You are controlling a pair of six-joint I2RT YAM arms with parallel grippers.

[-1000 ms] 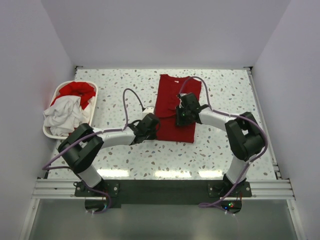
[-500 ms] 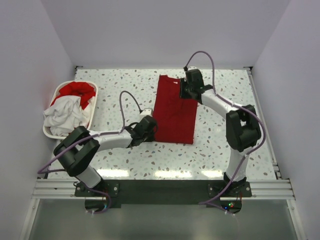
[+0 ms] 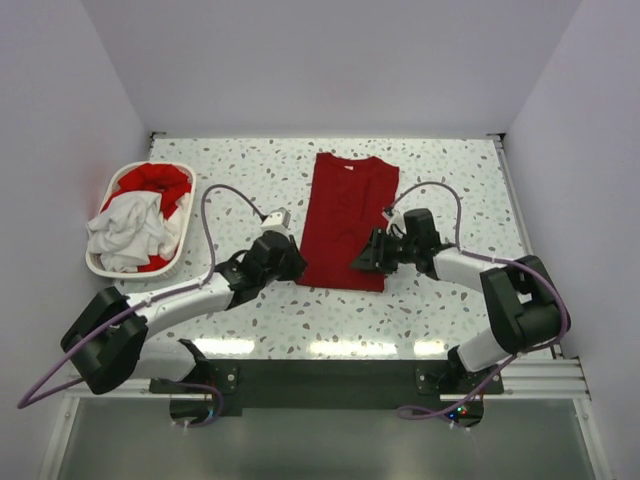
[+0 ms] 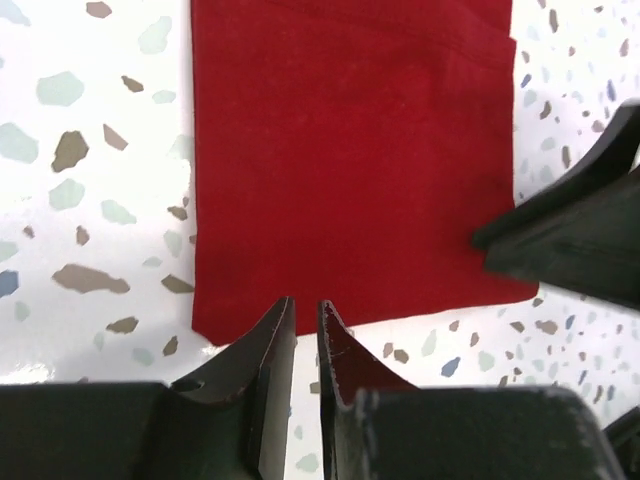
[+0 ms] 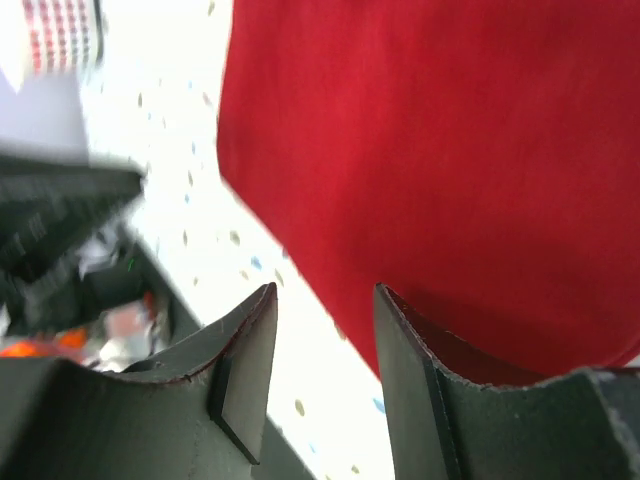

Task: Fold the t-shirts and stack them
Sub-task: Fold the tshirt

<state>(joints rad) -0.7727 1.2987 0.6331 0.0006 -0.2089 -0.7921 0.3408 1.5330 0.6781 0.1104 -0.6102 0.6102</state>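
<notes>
A deep red t-shirt, folded into a long rectangle, lies flat at the table's middle with its collar at the far end. My left gripper sits at the shirt's near left corner. In the left wrist view its fingers are almost together with nothing between them, just short of the shirt's near hem. My right gripper is at the near right corner. In the right wrist view it is open and empty, over the shirt's edge. Another red shirt and a white shirt lie crumpled in the basket.
A white plastic laundry basket stands at the table's left edge. White walls close in the table on three sides. The right gripper's black body shows at the right of the left wrist view.
My right arm went from the shirt's middle to its collar, then came back to the near right corner. My left arm drew back slightly toward the near left corner. The shirt lies flatter.
</notes>
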